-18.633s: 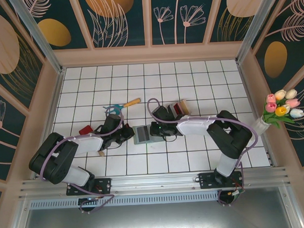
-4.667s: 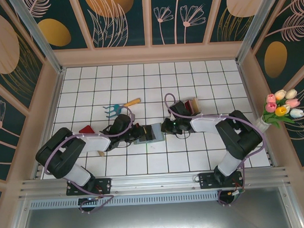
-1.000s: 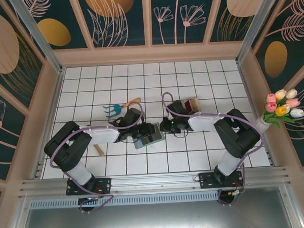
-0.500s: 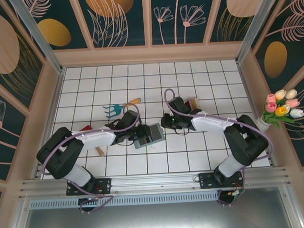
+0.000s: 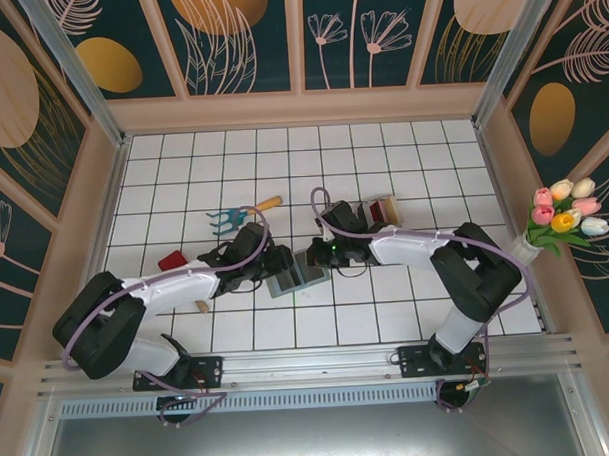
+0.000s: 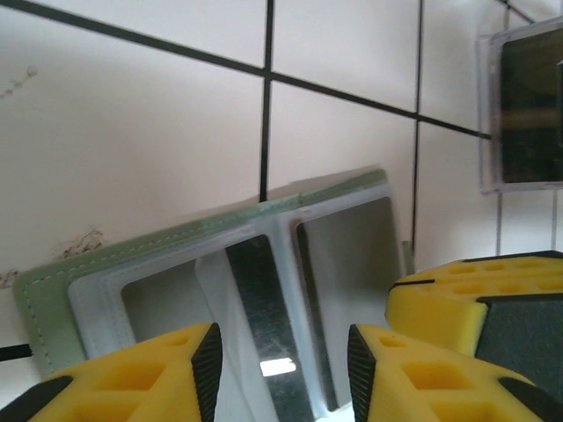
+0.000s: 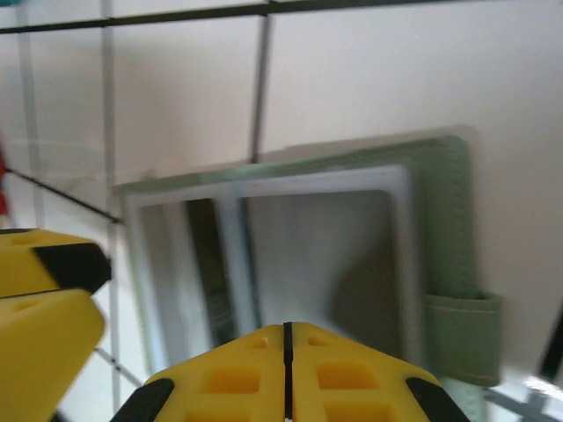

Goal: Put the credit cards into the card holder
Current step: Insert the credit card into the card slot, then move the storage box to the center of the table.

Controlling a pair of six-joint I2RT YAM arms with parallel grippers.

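The card holder [image 5: 298, 271] lies open on the tiles, grey-green with clear pockets [image 6: 343, 255] [image 7: 317, 246]. A dark glossy strip [image 6: 264, 308] shows along its middle; whether that is a card I cannot tell. My left gripper [image 5: 279, 265] [image 6: 281, 352] hovers open over the holder's left side, with nothing between its yellow fingers. From the right, my right gripper [image 5: 319, 255] [image 7: 287, 332] is shut, its tips over the holder's pockets. The credit cards [image 5: 381, 209] stand as a striped bundle in a case behind the right arm.
A teal rake with a wooden handle [image 5: 242, 214] lies behind the left arm. A red-headed tool [image 5: 172, 261] lies to its left. The holder's green strap tab [image 7: 462, 334] sticks out on one side. A vase of tulips [image 5: 562, 219] stands at the right wall.
My right gripper has stayed at the holder and closed a little further. The left arm has risen a little; its gripper stays at the holder.
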